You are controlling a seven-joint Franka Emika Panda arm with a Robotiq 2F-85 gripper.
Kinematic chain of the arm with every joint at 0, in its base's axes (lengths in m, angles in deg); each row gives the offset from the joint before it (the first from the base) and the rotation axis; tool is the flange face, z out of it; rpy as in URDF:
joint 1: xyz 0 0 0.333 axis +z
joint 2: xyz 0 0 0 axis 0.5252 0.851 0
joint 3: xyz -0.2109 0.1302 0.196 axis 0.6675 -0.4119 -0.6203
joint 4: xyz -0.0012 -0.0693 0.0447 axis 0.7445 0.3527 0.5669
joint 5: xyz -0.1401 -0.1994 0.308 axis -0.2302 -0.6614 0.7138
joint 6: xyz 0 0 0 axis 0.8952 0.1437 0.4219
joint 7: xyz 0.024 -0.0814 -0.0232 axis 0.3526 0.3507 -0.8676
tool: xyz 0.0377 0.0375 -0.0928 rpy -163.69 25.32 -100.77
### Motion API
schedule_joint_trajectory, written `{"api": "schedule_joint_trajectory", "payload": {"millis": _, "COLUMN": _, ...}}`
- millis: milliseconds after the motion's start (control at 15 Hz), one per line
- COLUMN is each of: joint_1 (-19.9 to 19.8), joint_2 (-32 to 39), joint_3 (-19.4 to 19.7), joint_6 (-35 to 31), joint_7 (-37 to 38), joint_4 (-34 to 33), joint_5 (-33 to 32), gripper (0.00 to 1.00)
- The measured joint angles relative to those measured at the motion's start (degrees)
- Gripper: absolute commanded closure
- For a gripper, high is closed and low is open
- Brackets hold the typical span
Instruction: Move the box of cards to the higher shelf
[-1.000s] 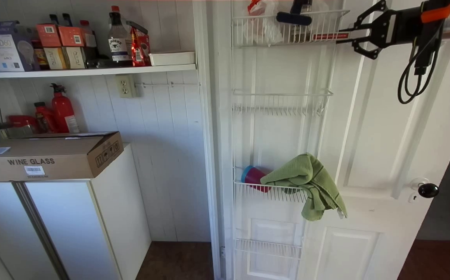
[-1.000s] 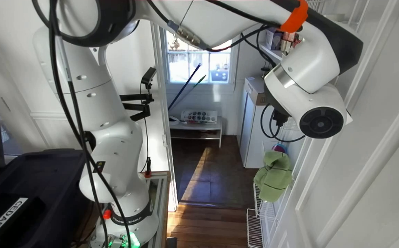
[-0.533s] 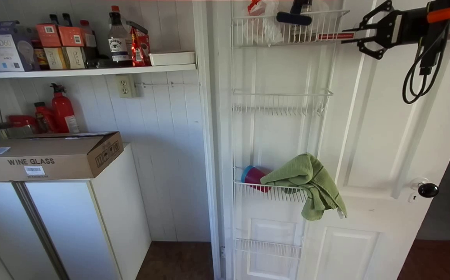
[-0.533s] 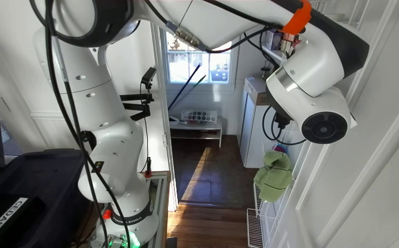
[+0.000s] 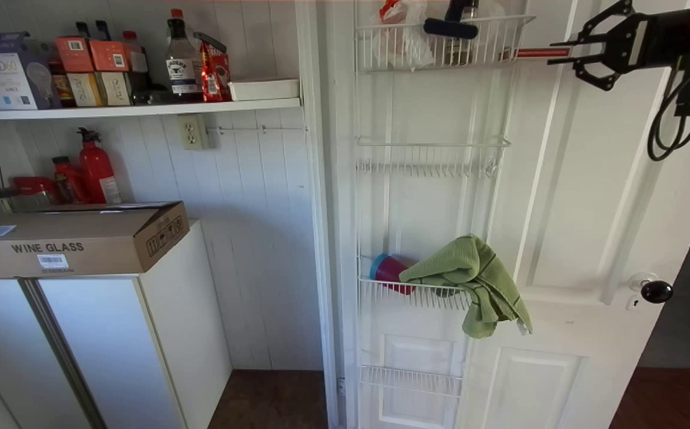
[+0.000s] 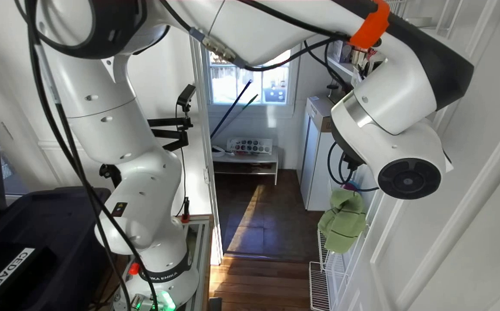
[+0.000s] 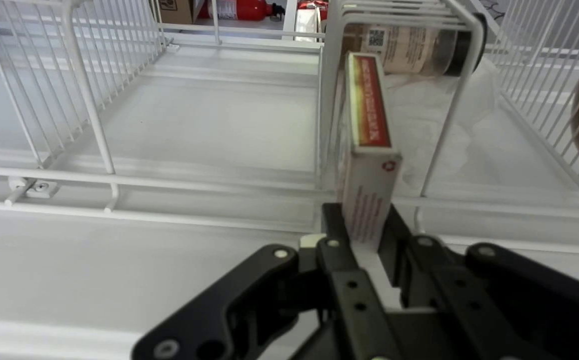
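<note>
Basket of white wire (image 5: pixel 503 19) topped the door rack (image 5: pixel 434 144) in an exterior view; near its lower right corner, the box of cards (image 5: pixel 538 53) lay flat, its right end pinched in the gripper (image 5: pixel 550 52). Placing it well likely meant keeping it level, easing it right, clear of the basket, and lifting it to the higher shelf before release.

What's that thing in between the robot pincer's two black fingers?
The box of cards. In the wrist view its near end sits in the pincer, with fingers on both sides.
</note>
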Motion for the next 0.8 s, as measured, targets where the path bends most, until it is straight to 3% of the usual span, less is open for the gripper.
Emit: {"api": "schedule_joint_trajectory", "payload": {"millis": 800, "joint_1": -3.7, "joint_2": -9.7, "joint_3": 2.2, "joint_6": 7.7, "joint_7": 4.7, "joint_4": 4.7, "joint_5": -13.0, "gripper": 0.95}}
